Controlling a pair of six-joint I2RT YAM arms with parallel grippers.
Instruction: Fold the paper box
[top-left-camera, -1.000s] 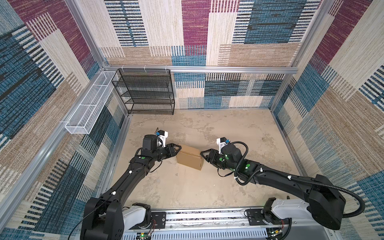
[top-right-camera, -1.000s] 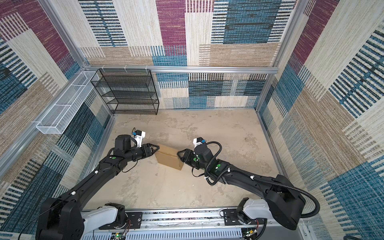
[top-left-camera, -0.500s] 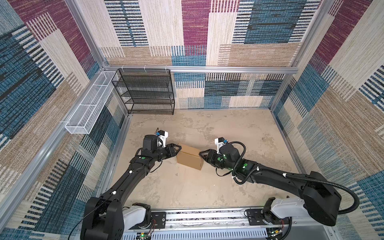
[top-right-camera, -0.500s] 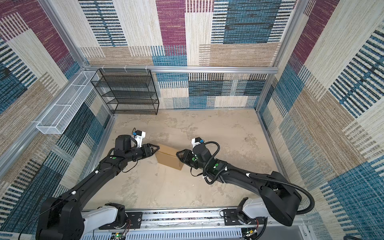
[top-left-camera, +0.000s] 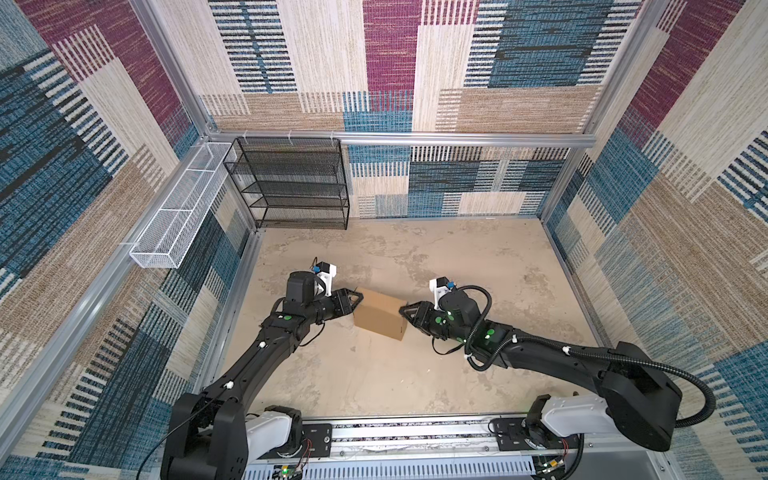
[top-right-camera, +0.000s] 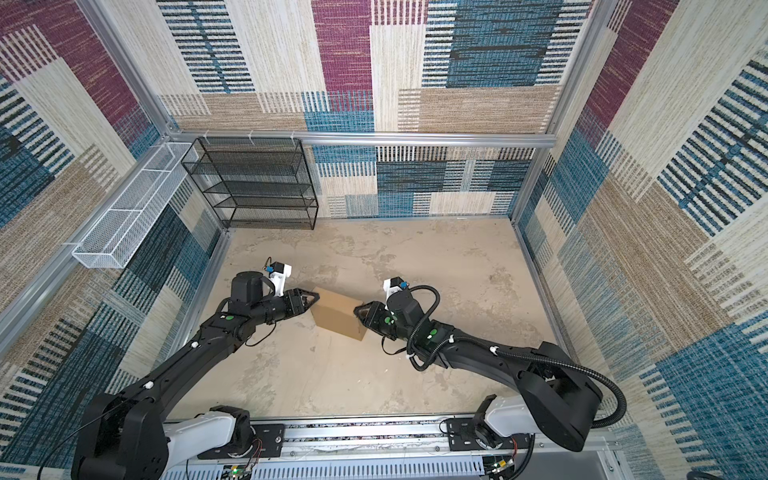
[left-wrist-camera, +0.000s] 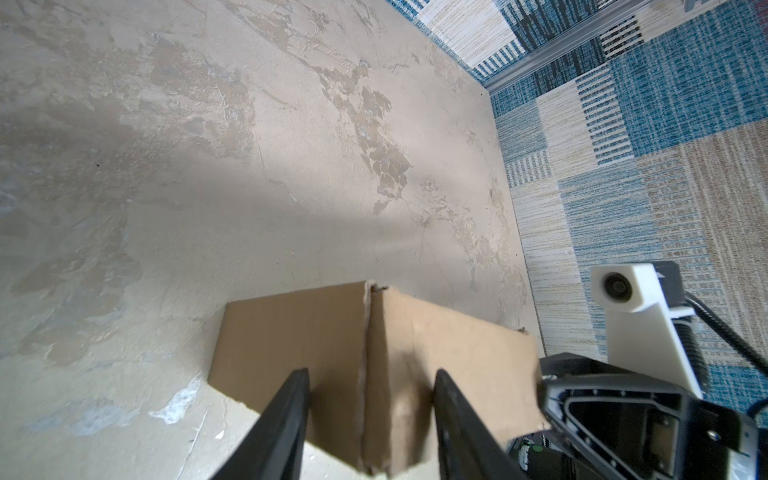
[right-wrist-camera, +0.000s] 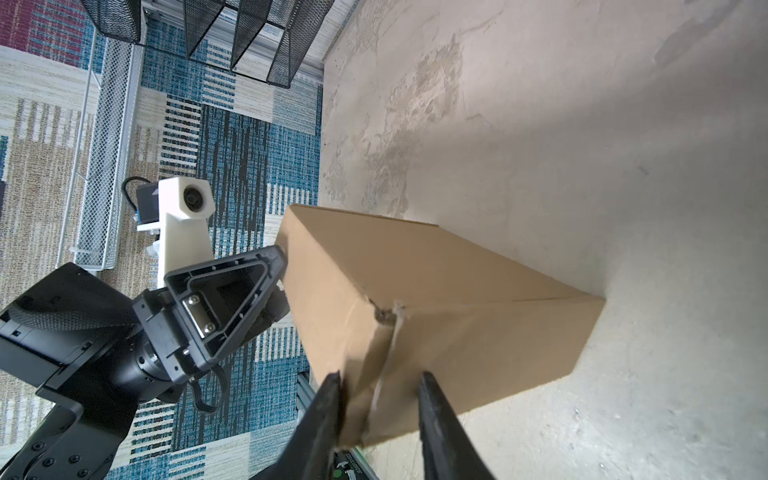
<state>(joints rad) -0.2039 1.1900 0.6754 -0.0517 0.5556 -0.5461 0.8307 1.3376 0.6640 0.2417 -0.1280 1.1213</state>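
Note:
The paper box (top-left-camera: 380, 313) (top-right-camera: 338, 311) is a closed brown cardboard block resting on the beige floor between my two arms. My left gripper (top-left-camera: 356, 297) (top-right-camera: 315, 297) is at its left end. In the left wrist view its fingers (left-wrist-camera: 301, 386) straddle a vertical corner of the box (left-wrist-camera: 457, 365), one against each face. My right gripper (top-left-camera: 402, 311) (top-right-camera: 357, 311) is at the right end. In the right wrist view this gripper (right-wrist-camera: 379, 376) pinches the near corner of the box (right-wrist-camera: 457, 311), with cardboard filling the gap between the jaws.
A black mesh shelf (top-left-camera: 299, 183) stands against the back wall at the left. A white wire basket (top-left-camera: 178, 208) hangs on the left wall. Patterned walls enclose the floor, and the arms' base rail (top-left-camera: 395, 432) runs along the front.
My right gripper has slid a little further onto the box's right corner and its jaws have narrowed onto the cardboard. The left arm and the box have stayed put.

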